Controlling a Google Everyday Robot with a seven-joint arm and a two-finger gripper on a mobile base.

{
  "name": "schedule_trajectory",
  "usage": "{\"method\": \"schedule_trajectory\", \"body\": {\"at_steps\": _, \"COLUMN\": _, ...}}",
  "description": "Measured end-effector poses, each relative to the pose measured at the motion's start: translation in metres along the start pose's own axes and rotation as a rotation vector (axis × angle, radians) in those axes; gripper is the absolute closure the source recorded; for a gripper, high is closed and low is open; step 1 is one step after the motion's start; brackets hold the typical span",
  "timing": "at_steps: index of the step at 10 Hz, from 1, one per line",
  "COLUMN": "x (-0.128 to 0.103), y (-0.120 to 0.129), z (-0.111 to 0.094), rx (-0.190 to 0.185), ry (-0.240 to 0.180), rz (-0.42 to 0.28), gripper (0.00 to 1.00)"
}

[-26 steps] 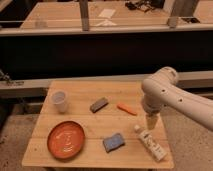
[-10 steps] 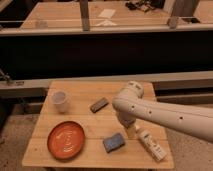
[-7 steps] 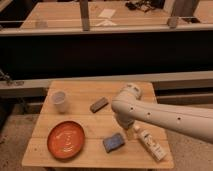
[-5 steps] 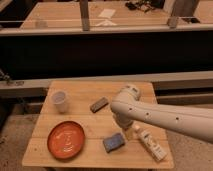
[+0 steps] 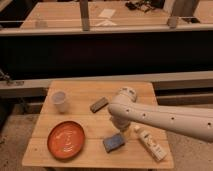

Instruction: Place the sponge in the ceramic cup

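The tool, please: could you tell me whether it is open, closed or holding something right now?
Tool: open, holding nothing, hanging just above the sponge.

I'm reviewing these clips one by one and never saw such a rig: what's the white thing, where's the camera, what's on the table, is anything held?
The white tube is a robot's single arm, reaching in from the picture's right. Its gripper, two fingers open, hangs over the flat blue rectangular sponge and holds nothing. One camera looks down on the wooden table. Also there: a small whitish ceramic cup, a round orange plate, a dark grey-brown block and a white bottle lying down.
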Motion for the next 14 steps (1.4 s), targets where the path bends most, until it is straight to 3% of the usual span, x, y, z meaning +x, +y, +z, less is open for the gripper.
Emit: {"method": "schedule_trajectory", "body": {"at_steps": 14, "x": -0.026, "y": 0.006, "z": 0.036, "rx": -0.019, "ry": -0.074, "rz": -0.128, "gripper": 0.2}}
